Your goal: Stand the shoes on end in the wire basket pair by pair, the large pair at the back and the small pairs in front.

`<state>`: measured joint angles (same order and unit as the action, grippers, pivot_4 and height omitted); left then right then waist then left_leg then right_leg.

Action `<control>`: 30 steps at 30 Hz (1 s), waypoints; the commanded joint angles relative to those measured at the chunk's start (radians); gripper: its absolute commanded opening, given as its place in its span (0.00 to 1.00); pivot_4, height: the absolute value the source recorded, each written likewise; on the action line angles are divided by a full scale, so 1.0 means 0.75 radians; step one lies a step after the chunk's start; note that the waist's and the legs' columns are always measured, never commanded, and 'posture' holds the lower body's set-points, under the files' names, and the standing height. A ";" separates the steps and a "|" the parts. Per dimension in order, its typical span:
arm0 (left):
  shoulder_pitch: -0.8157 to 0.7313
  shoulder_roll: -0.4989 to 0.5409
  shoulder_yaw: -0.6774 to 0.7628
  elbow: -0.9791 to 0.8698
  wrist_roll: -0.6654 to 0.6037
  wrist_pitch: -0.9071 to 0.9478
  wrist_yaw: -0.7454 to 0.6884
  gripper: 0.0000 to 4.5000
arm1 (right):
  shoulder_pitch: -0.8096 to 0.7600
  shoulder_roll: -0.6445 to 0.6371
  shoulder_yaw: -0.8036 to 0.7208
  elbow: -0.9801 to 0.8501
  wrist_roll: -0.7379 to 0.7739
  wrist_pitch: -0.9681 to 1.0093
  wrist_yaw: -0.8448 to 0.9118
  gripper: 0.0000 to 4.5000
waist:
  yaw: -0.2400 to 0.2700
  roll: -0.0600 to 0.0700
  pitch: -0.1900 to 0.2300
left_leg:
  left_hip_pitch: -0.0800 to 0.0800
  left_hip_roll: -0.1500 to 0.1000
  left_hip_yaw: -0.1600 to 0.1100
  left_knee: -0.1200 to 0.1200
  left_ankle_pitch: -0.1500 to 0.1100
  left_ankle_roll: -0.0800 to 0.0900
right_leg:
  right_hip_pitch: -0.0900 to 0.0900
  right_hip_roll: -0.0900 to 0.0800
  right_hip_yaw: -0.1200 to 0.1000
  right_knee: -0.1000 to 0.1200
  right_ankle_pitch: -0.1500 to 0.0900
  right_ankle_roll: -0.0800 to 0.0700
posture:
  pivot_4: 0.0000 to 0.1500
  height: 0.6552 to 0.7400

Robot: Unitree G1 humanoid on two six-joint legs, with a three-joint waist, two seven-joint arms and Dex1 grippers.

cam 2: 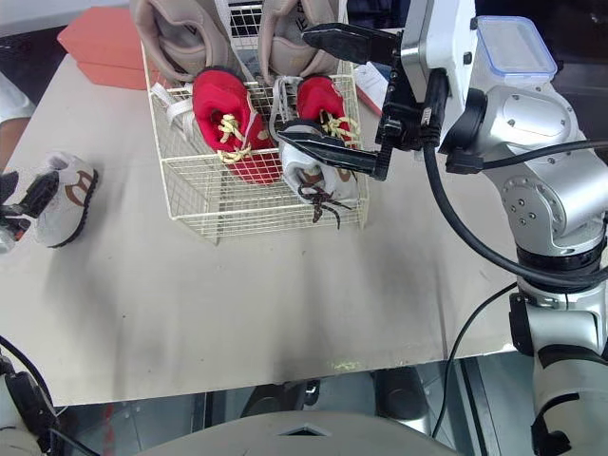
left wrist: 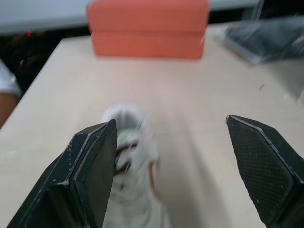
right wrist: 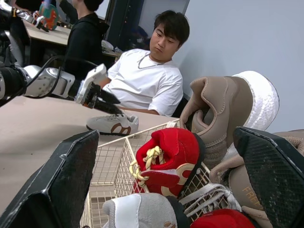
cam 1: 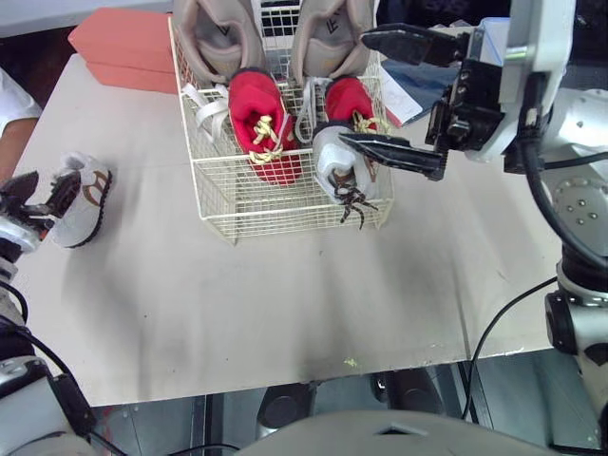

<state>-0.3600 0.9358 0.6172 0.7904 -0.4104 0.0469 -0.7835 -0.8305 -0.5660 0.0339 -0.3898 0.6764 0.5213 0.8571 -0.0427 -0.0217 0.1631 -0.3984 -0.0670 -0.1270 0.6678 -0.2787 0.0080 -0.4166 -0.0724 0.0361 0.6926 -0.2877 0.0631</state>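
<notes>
On the pale counter (cam 1: 285,313) we see the wire basket (cam 1: 285,204) standing toward the far edge, with the large tan pair (cam 1: 220,33) on end along its back wall. The red pair (cam 1: 261,123) stands just in front of it, toes down. One grey-white shoe (cam 1: 334,163) stands in the basket's front right corner, its dark laces hanging out through the wire. The loose white shoe (cam 1: 84,198) lies on the counter well to the left of the basket, on its sole. The left pincer (left wrist: 170,121) sits low beside that shoe with its fingers wide apart and gripping nothing; the shoe lies just ahead of its tips. The right pincer (cam 1: 354,90) hovers over the basket's right half, also spread wide and empty. Its lower finger crosses above the grey-white shoe, though we cannot tell whether it touches. Two stacked orange boxes (cam 1: 123,47) rest at the far left corner, and a person (right wrist: 147,78) in a white shirt sits beyond the counter.
</notes>
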 commanded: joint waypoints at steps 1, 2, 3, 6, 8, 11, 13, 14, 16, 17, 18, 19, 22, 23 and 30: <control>-0.050 0.089 0.014 0.138 0.039 -0.063 0.066 0.89 | -0.007 -0.001 -0.023 -0.047 0.010 0.005 -0.008 0.99 | -0.004 0.000 0.000 | 0.000 0.000 0.001 0.000 0.000 0.000 | -0.001 0.000 0.001 0.001 0.000 0.000 | 1.00 1.00; -0.059 0.092 0.011 0.158 0.041 -0.063 0.068 0.89 | 0.000 -0.003 -0.022 -0.053 0.007 0.005 -0.008 0.99 | -0.003 0.000 0.000 | 0.000 0.000 0.001 0.000 0.000 0.000 | -0.001 0.000 0.001 0.001 0.000 0.000 | 1.00 1.00; -0.063 0.095 -0.003 0.179 0.055 -0.077 0.067 0.89 | 0.006 -0.004 -0.024 -0.058 0.008 0.010 -0.012 0.99 | -0.002 0.000 0.000 | 0.000 0.000 0.002 0.000 0.000 0.000 | -0.001 0.000 0.001 0.002 0.000 0.000 | 1.00 1.00; -0.102 0.089 -0.030 0.250 0.071 -0.077 0.068 0.89 | 0.014 0.005 -0.033 -0.073 0.026 0.030 -0.030 0.99 | 0.001 0.000 0.000 | 0.000 0.000 0.002 0.000 0.000 0.000 | -0.001 0.000 0.001 0.002 0.000 0.000 | 1.00 1.00; -0.121 0.089 -0.064 0.307 0.099 -0.080 0.077 0.89 | 0.017 0.008 -0.034 -0.081 0.031 0.037 -0.036 0.99 | 0.001 0.000 0.000 | 0.000 0.000 0.001 0.001 0.000 0.000 | -0.001 0.000 0.001 0.002 0.000 0.000 | 1.00 1.00; -0.166 0.080 -0.102 0.386 0.126 -0.075 0.076 0.89 | 0.016 0.010 -0.035 -0.082 0.037 0.044 -0.039 0.99 | 0.000 -0.001 0.000 | 0.000 0.000 0.002 0.001 0.000 0.000 | -0.001 0.000 0.001 0.003 0.000 0.000 | 1.00 1.00; -0.194 0.077 -0.147 0.437 0.158 -0.083 0.062 0.89 | 0.016 0.010 -0.034 -0.083 0.037 0.047 -0.039 0.99 | -0.002 -0.001 -0.001 | 0.000 0.000 0.002 0.001 0.000 0.000 | -0.001 0.000 0.001 0.003 0.000 0.000 | 1.00 1.00; -0.203 0.074 -0.167 0.456 0.171 -0.082 0.048 0.89 | 0.016 0.009 -0.034 -0.084 0.037 0.049 -0.039 0.99 | -0.002 -0.001 -0.001 | 0.000 0.000 0.002 0.001 0.000 0.000 | -0.001 0.000 0.001 0.003 0.000 0.000 | 1.00 1.00; -0.226 0.068 -0.189 0.485 0.178 -0.066 0.027 0.89 | 0.019 0.009 -0.034 -0.087 0.041 0.055 -0.041 0.99 | -0.003 -0.001 -0.001 | 0.000 0.000 0.002 0.001 0.000 0.000 | -0.001 0.000 0.001 0.003 0.000 0.000 | 1.00 1.00; -0.235 0.068 -0.193 0.494 0.175 -0.062 0.025 0.83 | 0.020 0.008 -0.035 -0.091 0.043 0.059 -0.042 1.00 | -0.002 -0.001 -0.001 | 0.000 0.000 0.002 0.001 0.000 0.000 | -0.001 0.000 0.001 0.003 0.000 0.000 | 1.00 1.00; -0.242 0.068 -0.196 0.502 0.174 -0.064 0.029 0.77 | 0.021 0.007 -0.036 -0.092 0.044 0.063 -0.044 1.00 | -0.001 -0.001 -0.001 | 0.000 0.000 0.002 0.001 0.000 0.000 | -0.002 0.000 0.001 0.003 0.000 0.000 | 1.00 1.00; -0.246 0.066 -0.197 0.506 0.171 -0.064 0.024 0.71 | 0.023 0.005 -0.036 -0.093 0.042 0.064 -0.045 1.00 | -0.001 -0.001 -0.001 | 0.000 0.000 0.002 0.001 0.000 0.000 | -0.002 0.000 0.001 0.003 0.000 0.000 | 1.00 1.00; -0.240 0.062 -0.207 0.502 0.171 -0.063 -0.007 0.41 | 0.032 -0.001 -0.042 -0.101 0.043 0.074 -0.054 1.00 | 0.003 -0.001 -0.001 | 0.000 -0.001 0.002 0.001 0.000 0.000 | -0.001 0.000 0.001 0.004 0.000 0.000 | 1.00 1.00; -0.235 0.061 -0.212 0.497 0.174 -0.064 -0.013 0.30 | 0.036 -0.002 -0.043 -0.104 0.044 0.077 -0.056 1.00 | 0.004 -0.001 -0.001 | 0.000 -0.001 0.002 0.001 0.000 0.000 | -0.001 0.000 0.001 0.003 0.000 0.000 | 1.00 1.00; -0.201 0.061 -0.197 0.432 0.131 -0.022 -0.101 0.02 | 0.056 0.003 -0.041 -0.119 0.045 0.087 -0.071 1.00 | 0.005 -0.001 -0.001 | 0.000 -0.001 0.002 0.002 0.000 0.000 | -0.001 -0.001 0.001 0.004 0.000 0.000 | 1.00 1.00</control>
<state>-0.5191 0.9745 0.4641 1.1438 -0.3000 0.0176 -0.8267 -0.7879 -0.5594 0.0302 -0.4383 0.6971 0.5875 0.8124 -0.0390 -0.0224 0.1625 -0.3984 -0.0679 -0.1259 0.6689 -0.2787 0.0080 -0.4175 -0.0730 0.0369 0.6953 -0.2877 0.0631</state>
